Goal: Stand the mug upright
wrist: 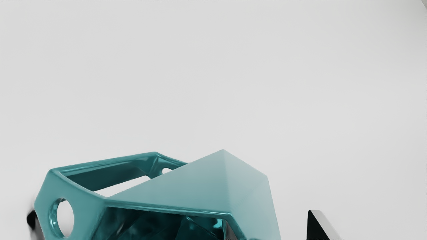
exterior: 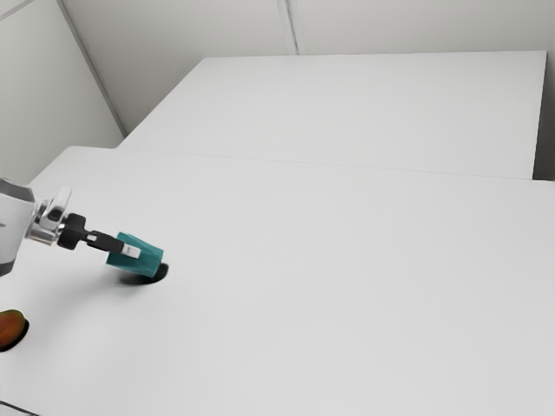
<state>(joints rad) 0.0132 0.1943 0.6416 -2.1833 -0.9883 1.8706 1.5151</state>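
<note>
fruit [exterior: 11, 329]: reddish-orange, at the lower left edge of the exterior view, well apart from the mug (no need to swing near it).
black two-finger gripper [exterior: 134, 252]: left of centre in the exterior view, wide, holding nothing as far as i can see; in the wrist view the finger [wrist: 317, 226] stands off the mug's wall with bare tabletop showing between. the dark patch beyond the handle could be the other finger or a shadow, i cannot tell.
handle [wrist: 65, 213]: faceted and hollow, on the side of the mug away from that finger; i'd keep it from snagging as the fingers close.
teal faceted mug [exterior: 149, 262]: left of centre in the exterior view, tipped, not upright, mouth toward the hand and base toward the exterior view's right. the step, i judge, is a square grip on the body, then a slow tilt, base edge low (smooth facets may slip).
white table [exterior: 347, 277]: across the middle; whether the mug touches it i cannot tell, so lower gently and let go only with the base flat.
</note>
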